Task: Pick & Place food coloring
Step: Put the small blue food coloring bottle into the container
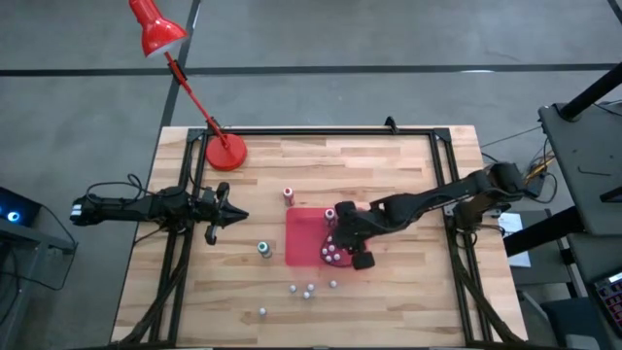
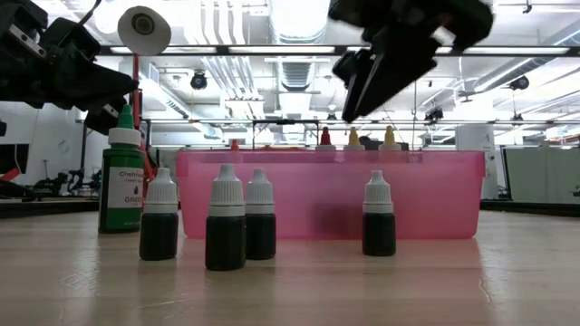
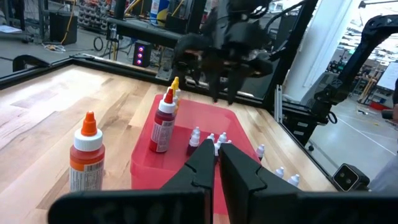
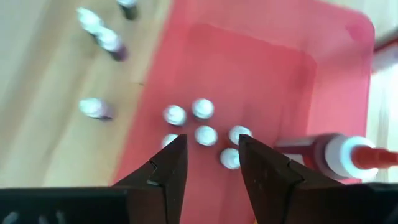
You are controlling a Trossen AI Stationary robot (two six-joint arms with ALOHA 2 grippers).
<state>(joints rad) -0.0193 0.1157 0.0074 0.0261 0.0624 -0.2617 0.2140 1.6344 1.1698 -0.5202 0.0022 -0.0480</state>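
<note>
Hovering my right gripper (image 4: 208,163), fingers parted and empty, over white-capped small bottles (image 4: 202,127) in the pink plastic bin (image 4: 323,81); left gripper (image 1: 231,215) clenched.

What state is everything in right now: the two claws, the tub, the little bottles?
Right gripper: open, empty, above the tub.
Left gripper: shut, empty, waiting apart.
Pink tub: upright, holding small bottles.
Green bottle: upright on table.
Five dark bottles: upright outside tub.
</note>
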